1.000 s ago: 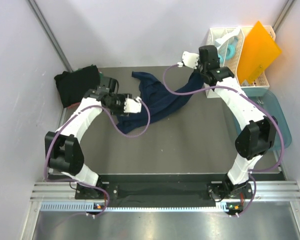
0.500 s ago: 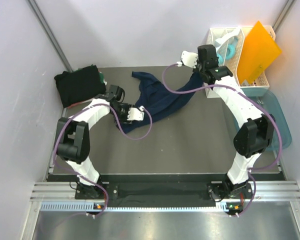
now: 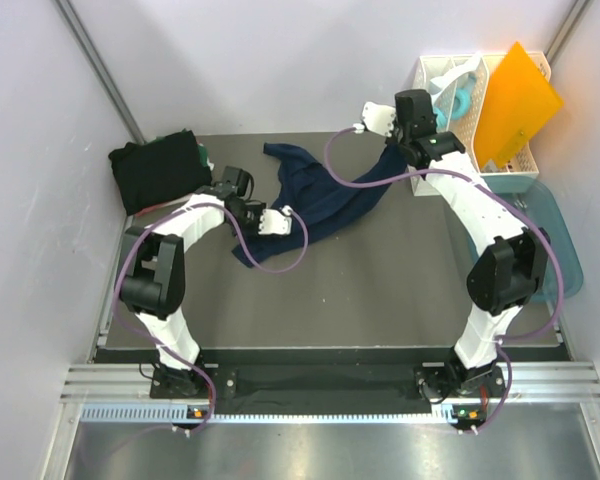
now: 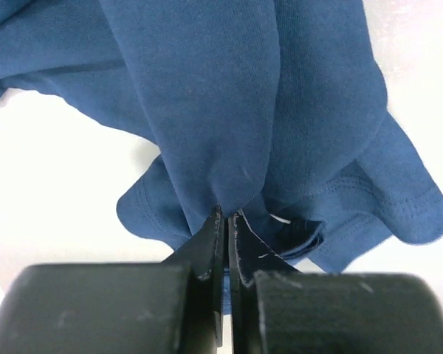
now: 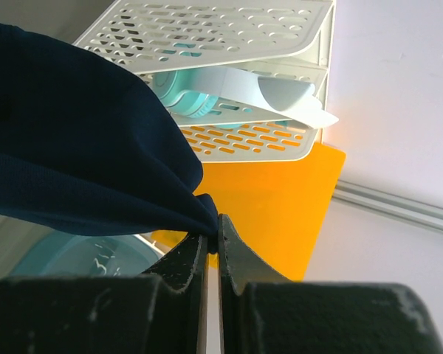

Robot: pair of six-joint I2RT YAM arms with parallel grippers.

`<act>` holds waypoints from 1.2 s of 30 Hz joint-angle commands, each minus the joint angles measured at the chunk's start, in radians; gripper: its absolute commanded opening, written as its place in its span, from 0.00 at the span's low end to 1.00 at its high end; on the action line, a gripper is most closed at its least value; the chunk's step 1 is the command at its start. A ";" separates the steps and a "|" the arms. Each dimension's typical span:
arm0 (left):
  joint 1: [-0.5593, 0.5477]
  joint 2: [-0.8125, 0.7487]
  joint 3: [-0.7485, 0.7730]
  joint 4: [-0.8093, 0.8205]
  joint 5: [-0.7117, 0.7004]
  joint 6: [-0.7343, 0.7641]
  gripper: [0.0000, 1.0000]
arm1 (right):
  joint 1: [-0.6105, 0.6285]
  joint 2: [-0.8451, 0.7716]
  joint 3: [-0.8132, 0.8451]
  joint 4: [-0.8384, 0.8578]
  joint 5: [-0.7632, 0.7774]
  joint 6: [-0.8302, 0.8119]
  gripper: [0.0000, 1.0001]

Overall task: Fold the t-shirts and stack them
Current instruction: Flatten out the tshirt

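One dark heap of t-shirts [image 3: 158, 170] sits at the surface's [image 3: 380, 290] far-left corner. The left gripper [image 4: 227, 215] has its jaws clamped on the navy t-shirt [image 3: 325, 200], which stretches crumpled rightward to the right gripper [image 5: 213, 225], jaws pinching its raised edge.

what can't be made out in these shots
Top view: how many shirts are in the dark pile; folds blend together.
Left wrist: the whole navy shirt, cut off at the top edge above the left claw.
Right wrist: the rack's left side, hidden by that shirt.
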 commanded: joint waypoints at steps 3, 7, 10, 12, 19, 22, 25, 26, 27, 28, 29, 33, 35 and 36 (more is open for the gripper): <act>-0.004 -0.012 0.239 -0.218 0.076 0.005 0.00 | 0.001 0.018 0.059 0.067 0.021 -0.013 0.00; -0.018 0.017 0.517 -0.481 0.209 -0.044 0.00 | -0.009 0.024 0.062 0.069 0.021 -0.016 0.00; -0.050 0.053 0.727 -0.669 0.249 -0.051 0.00 | -0.010 0.030 0.065 0.073 0.021 -0.015 0.00; -0.079 0.069 0.824 -0.782 0.262 -0.049 0.00 | -0.009 0.033 0.068 0.073 0.019 -0.014 0.00; -0.113 0.008 0.666 -0.916 0.218 0.035 0.00 | -0.009 0.044 0.082 0.072 0.016 -0.016 0.00; -0.113 -0.006 0.521 -0.918 0.146 0.051 0.00 | -0.006 0.047 0.087 0.073 0.015 -0.019 0.00; -0.110 0.017 0.436 -0.918 0.066 0.054 0.00 | 0.001 0.052 0.093 0.072 0.015 -0.025 0.00; -0.107 0.029 0.431 -0.916 0.053 0.051 0.00 | 0.001 0.053 0.096 0.072 0.015 -0.028 0.00; -0.096 0.066 0.440 -0.916 0.043 0.046 0.00 | 0.002 0.052 0.097 0.072 0.015 -0.028 0.00; -0.088 0.091 0.456 -0.916 0.036 0.028 0.00 | 0.004 0.053 0.100 0.073 0.013 -0.030 0.00; -0.078 0.117 0.494 -0.916 0.032 0.025 0.00 | 0.005 0.056 0.101 0.072 0.013 -0.033 0.00; -0.022 0.307 0.618 -0.904 -0.005 -0.034 0.00 | 0.016 0.061 0.104 0.069 0.015 -0.030 0.00; -0.002 0.390 0.696 -0.910 -0.005 -0.043 0.00 | 0.019 0.058 0.099 0.069 0.013 -0.025 0.00; 0.004 0.408 0.715 -0.904 -0.002 -0.049 0.00 | 0.020 0.058 0.096 0.067 0.014 -0.025 0.00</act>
